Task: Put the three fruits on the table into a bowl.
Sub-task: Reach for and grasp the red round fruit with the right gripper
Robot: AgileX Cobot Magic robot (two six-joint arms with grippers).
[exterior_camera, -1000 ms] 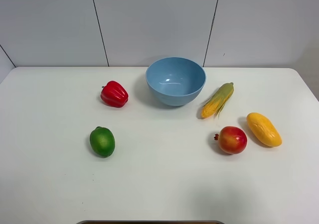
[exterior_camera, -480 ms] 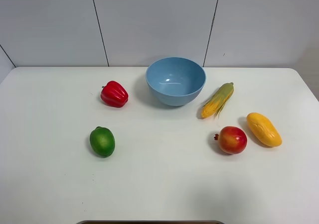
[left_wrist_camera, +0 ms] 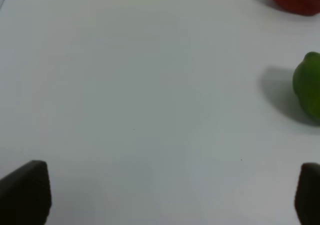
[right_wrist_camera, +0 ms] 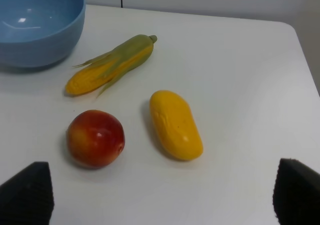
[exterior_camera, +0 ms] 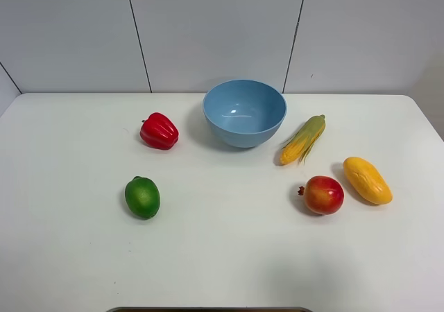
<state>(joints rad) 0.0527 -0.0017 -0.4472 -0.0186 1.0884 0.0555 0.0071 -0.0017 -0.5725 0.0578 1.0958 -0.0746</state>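
I saw the round, deep, light-blue matte bowl (exterior_camera: 243, 137) bare inside, with left gripper (left_wrist_camera: 166, 195) and right gripper (right_wrist_camera: 162, 192) both spread, gripping nothing.

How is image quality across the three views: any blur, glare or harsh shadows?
Exterior high: sharp, even light, soft shadows, small highlights inside the bowl. Left wrist: soft focus; the lime, cut by the frame edge, casts a diffuse shadow; jaws blurred dark. Right wrist: mango and pomegranate reasonably sharp, jaws out of focus.
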